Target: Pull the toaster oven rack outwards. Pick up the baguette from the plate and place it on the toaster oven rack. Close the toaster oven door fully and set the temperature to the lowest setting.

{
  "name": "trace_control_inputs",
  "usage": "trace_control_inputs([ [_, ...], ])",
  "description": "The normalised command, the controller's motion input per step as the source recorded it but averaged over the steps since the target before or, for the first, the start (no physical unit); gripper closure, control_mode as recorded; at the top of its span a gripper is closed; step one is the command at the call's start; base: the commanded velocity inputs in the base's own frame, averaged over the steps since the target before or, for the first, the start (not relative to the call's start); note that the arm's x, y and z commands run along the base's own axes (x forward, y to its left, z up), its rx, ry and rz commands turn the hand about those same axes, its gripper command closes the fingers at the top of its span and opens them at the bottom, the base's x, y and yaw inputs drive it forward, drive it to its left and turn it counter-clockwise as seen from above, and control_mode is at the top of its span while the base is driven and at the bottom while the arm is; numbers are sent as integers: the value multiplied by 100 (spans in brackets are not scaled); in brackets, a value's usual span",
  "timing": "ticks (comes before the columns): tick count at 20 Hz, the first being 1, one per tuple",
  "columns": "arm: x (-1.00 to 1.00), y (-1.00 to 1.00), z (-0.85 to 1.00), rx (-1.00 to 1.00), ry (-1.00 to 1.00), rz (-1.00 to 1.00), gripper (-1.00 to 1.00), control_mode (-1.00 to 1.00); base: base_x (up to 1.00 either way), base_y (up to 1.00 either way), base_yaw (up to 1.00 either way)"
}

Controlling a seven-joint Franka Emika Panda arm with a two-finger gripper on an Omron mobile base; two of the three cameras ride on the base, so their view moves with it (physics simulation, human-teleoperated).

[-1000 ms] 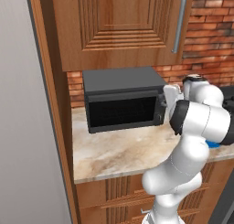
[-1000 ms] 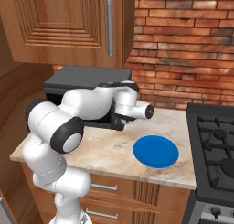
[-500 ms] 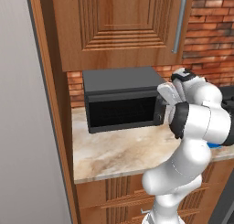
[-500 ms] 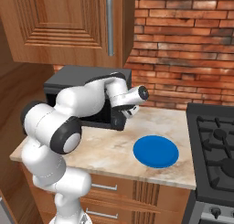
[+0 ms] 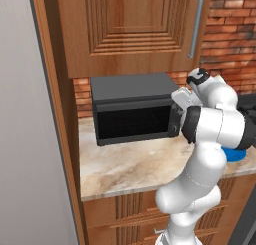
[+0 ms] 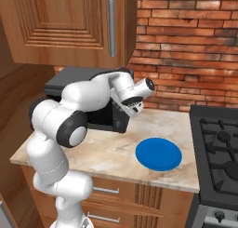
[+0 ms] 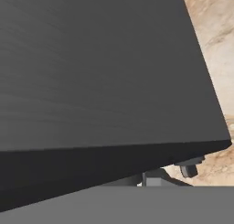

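Left base view. The toaster oven [image 5: 132,109] stands on the marble counter [image 5: 130,169] under a wooden wall cabinet [image 5: 130,29], its toaster oven door [image 5: 131,122] shut flush against the front. The white arm [image 5: 210,134] bends across the oven's right end, with the hand against the control strip side. Compared with the pictures of a second earlier, the wrist has risen and rolled over at that corner, while the oven and door lie unchanged. A sliver of the plate [image 5: 235,154] shows behind the forearm.

Right base view. The gripper [image 6: 126,111] sits close against the oven's front right, by the control strip; its jaws are hidden against the dark panel, so whether they stand apart or together cannot be told. The wrist, level a second ago, is now tipped up and turned. The blue plate [image 6: 158,154] lies bare on the counter, well apart from the oven; no baguette is on it.

Hand view. The dark oven surface [image 7: 100,67] looms very near, with counter [image 7: 215,58] at the right edge.

Reading: with the door shut and the plate bare, the bread is judged to be inside; the wrist's roll suggests the temperature setting is in hand.
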Motion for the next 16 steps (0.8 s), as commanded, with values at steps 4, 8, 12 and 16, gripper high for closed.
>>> trace_control_inputs([
  [4,12,9,0,-41,-24,11,100,-100,0,0,0],
  [8,9,7,0,-34,-27,10,100,-100,0,0,0],
  [12,10,5,-2,-17,-31,4,100,-100,0,0,0],
  [16,16,0,-8,1,-31,0,100,-100,0,0,0],
])
